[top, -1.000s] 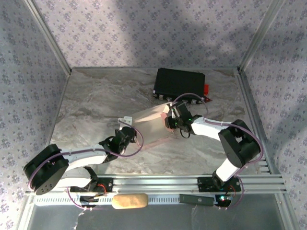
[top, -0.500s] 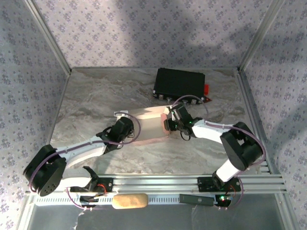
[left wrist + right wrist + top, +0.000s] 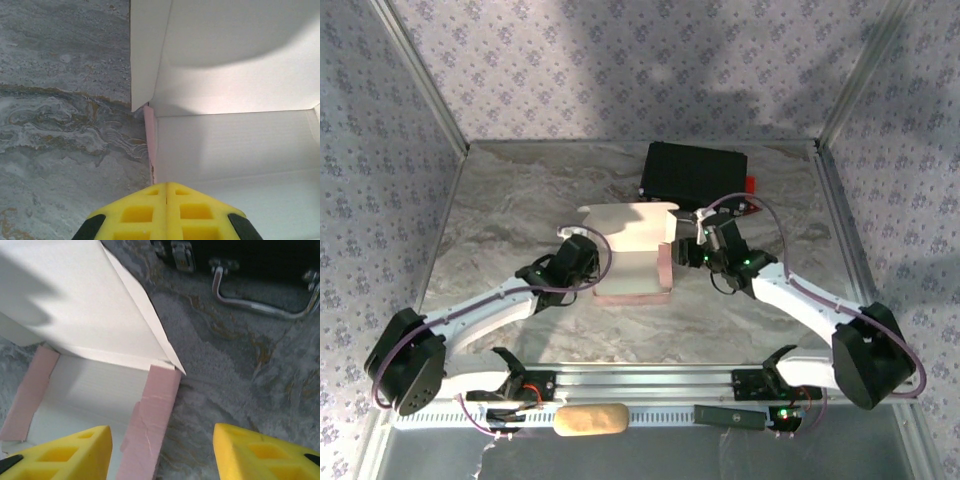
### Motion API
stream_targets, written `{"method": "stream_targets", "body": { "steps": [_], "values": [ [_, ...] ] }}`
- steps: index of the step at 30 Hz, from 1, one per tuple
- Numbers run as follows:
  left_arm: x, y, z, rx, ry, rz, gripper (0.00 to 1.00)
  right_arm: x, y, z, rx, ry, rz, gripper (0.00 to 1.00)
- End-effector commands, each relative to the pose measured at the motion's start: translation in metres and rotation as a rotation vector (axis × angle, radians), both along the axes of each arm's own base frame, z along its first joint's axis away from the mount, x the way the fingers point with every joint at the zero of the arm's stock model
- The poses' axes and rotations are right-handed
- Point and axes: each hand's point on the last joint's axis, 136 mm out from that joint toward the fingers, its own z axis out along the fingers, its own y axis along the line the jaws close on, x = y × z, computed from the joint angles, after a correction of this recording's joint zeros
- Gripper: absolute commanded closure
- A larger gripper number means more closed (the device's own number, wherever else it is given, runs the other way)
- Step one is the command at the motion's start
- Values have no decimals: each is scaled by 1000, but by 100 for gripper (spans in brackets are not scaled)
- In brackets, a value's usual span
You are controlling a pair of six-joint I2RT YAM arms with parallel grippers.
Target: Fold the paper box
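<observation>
Both wrist views reveal jaws. Left gripper (image 3: 166,192) sits closed beside the box (image 3: 235,145); right gripper (image 3: 160,432) gapes clear of its pink wall (image 3: 155,405).

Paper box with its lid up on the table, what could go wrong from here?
1. The right gripper is open clear of the pink side wall, which already looks creased; closing on it might crumple it.
2. The lid of the paper box stands raised with no gripper visibly on it, so it may flop back.
3. The left gripper, shut at the box's left wall, could shove the light box sideways.
</observation>
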Motion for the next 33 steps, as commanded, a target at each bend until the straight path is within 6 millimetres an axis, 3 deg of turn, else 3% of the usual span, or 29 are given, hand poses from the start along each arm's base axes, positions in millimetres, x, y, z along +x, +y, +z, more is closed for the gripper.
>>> {"method": "stream_targets", "body": {
  "steps": [1, 9, 14, 21, 28, 33],
  "values": [
    [2, -4, 7, -16, 38, 15, 100, -15, 2, -35, -87, 142, -2, 45],
    [3, -10, 11, -28, 65, 11, 100, -9, 11, -70, -165, 202, -45, 47],
    [3, -12, 9, -36, 69, 8, 100, 1, 22, -79, -176, 209, -53, 49],
    [3, -14, 11, -45, 64, -5, 100, 5, 29, -78, -145, 210, -75, 54],
    [2, -11, 12, -29, 59, -2, 100, -3, 30, -38, -63, 115, -60, 46],
    [2, -12, 12, -34, 58, -7, 100, 1, 38, -55, -76, 161, -36, 45]
  ]
}}
